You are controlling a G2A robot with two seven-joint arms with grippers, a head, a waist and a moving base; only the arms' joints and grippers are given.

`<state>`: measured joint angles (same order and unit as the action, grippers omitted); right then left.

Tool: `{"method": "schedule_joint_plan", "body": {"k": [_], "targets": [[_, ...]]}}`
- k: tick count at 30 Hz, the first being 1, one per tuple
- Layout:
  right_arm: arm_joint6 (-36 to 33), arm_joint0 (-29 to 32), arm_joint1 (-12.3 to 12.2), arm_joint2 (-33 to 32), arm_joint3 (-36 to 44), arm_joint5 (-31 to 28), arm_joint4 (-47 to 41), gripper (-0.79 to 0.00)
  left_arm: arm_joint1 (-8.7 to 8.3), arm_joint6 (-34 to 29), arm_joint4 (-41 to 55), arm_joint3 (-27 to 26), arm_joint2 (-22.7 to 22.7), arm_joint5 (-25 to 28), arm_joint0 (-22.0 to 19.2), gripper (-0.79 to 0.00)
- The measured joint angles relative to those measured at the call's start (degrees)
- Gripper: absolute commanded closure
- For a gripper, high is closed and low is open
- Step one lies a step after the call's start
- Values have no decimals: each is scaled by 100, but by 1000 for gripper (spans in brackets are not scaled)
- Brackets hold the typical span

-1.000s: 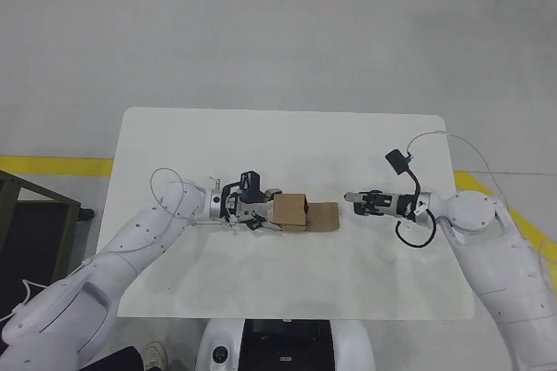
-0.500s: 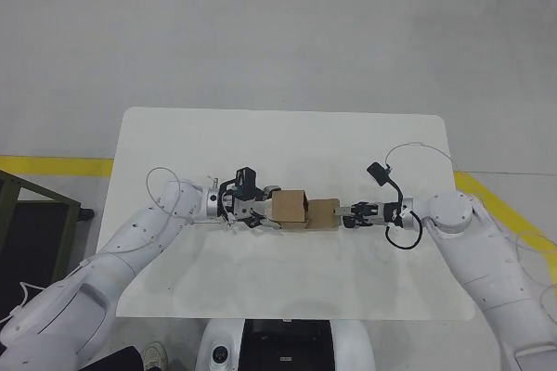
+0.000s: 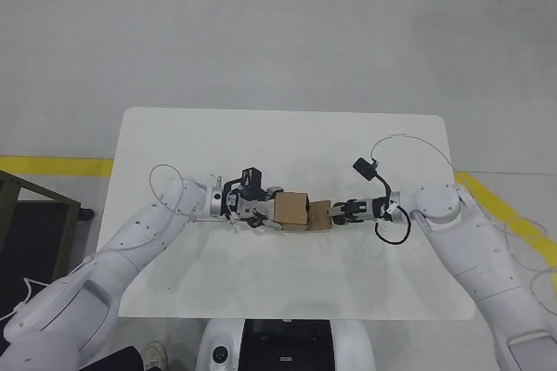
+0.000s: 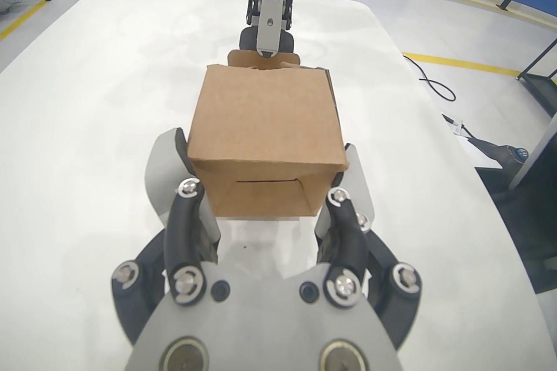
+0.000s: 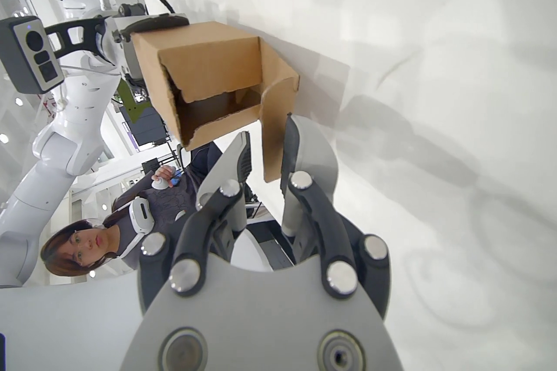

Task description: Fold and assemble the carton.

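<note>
We see the left pincer [image 4: 265, 155] spread wide around one end of the carton [image 4: 265, 120], a finger pressed against each side wall, so it grips the box. At the carton's opposite end is the right pincer [image 5: 270, 133], its fingers only a little apart, with the loose flap [image 5: 278, 107] standing between them. The finger on the tabletop [image 5: 391, 42] side lies against the flap. We can make out a thin gap between the flap and the other finger.

The carton is plain brown cardboard, already raised into a box and held on its side above the tabletop, directly between the two pincers. The end held by the left pincer shows a folded panel with a slit across it. The end facing the right pincer gapes open, with ragged inner flaps turned partly inward and the outer flap swung out from the wall nearest the tabletop.
</note>
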<state>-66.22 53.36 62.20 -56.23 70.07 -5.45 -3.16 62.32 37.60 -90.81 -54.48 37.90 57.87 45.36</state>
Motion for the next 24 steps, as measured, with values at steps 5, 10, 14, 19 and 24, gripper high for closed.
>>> {"method": "schedule_joint_plan", "body": {"k": [5, 10, 14, 19, 24], "targets": [[89, -10, 2, 26, 79, 135, 80, -89, 24, -68, -11, -12, -28, 14, -18, -579], [118, 10, 9, 17, 89, 141, -24, -83, 37, -94, -10, 3, -33, 13, -33, -576], [40, 11, 16, -4, 112, 64, -216, -114, 45, -118, -27, -14, -52, 13, -40, -582], [-17, -7, 74, 102, 44, 46, -540, -117, 59, -135, -26, -5, -77, 13, -62, -573], [-95, -60, 150, 228, -257, 57, -931, -148, 71, -152, -28, 43, -78, 12, -73, -573]]}}
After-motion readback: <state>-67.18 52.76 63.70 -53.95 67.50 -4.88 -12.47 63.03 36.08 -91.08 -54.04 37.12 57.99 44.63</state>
